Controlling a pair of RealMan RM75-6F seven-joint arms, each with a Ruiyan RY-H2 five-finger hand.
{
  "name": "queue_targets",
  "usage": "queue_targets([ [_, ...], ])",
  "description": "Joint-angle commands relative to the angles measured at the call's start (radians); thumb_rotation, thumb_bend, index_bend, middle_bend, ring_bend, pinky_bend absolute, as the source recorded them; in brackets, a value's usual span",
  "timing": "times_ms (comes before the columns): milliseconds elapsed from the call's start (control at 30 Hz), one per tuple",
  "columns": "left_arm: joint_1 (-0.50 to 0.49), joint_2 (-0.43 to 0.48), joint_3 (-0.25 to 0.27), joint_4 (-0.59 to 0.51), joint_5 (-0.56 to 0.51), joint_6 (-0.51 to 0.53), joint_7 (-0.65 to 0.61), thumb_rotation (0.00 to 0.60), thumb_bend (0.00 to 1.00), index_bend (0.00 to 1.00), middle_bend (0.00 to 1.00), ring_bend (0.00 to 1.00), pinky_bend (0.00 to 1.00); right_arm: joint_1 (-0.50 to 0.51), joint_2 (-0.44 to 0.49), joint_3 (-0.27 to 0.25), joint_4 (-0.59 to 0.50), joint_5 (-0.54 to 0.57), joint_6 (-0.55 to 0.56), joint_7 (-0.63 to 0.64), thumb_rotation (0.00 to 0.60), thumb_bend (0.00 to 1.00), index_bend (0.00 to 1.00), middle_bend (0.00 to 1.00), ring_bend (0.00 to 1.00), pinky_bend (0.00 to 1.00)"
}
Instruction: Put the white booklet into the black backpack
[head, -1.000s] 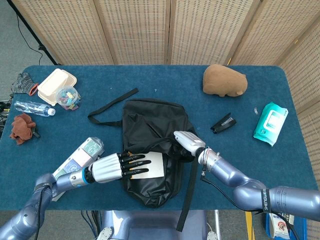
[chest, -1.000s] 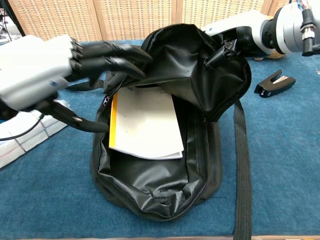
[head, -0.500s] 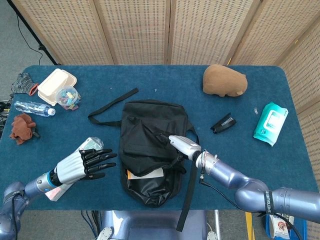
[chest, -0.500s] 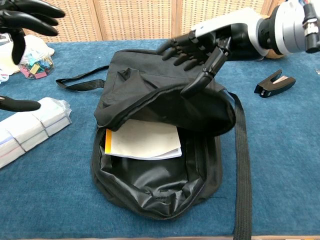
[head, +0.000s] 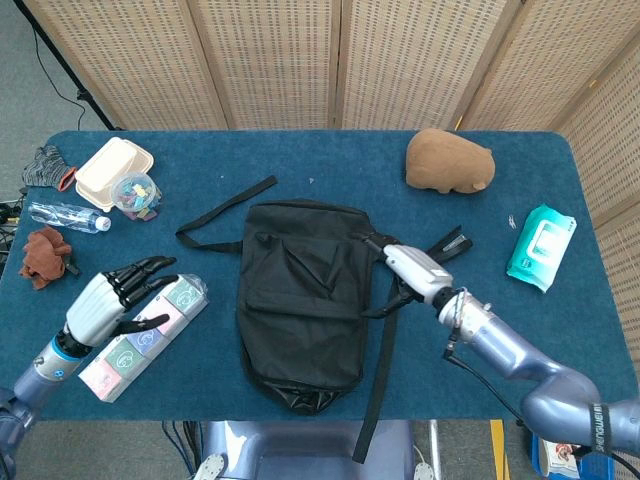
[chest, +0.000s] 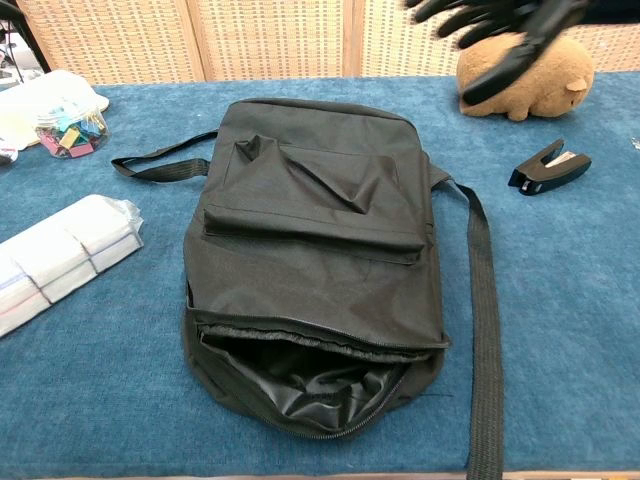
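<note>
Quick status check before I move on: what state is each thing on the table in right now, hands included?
black backpack: lying flat, flap down, near-end opening unzipped and gaping
white booklet: not visible in either view
left hand: open, holding nothing, beside the tissue multipack
right hand: open, holding nothing, off the backpack
black stapler: jaws open
takeaway box: closed
water bottle: lying on its side
wet wipes pack: lying flat

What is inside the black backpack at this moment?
Through the black backpack's unzipped mouth the chest view shows only dark lining. The front flap lies flat over the rest, so whether the white booklet is underneath cannot be seen. Both hands are away from it.
</note>
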Motion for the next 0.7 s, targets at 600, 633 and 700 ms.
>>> queue_targets([
  [600,0.168,0.419,-0.070,-0.852,-0.178,-0.338,0.361,0.600,0.09,0.00,0.00,0.00,0.11,-0.446,-0.246,-0.235,0.584,-0.316,0.735,-0.291,0.600,0.00,0.00,0.00,0.00,0.00],
  [633,0.175,0.441,-0.072,-0.907,-0.187,-0.346,0.379,0.600,0.09,0.00,0.00,0.00,0.10,-0.458,-0.247,-0.241,0.590,-0.315,0.741,-0.282,0.600,0.00,0.00,0.00,0.00,0.00],
  [700,0.191,0.483,-0.077,-1.015,-0.203,-0.354,0.409,0.600,0.09,0.00,0.00,0.00,0.07,-0.485,-0.241,-0.255,0.585,-0.310,0.751,-0.271,0.600,0.00,0.00,0.00,0.00,0.00],
])
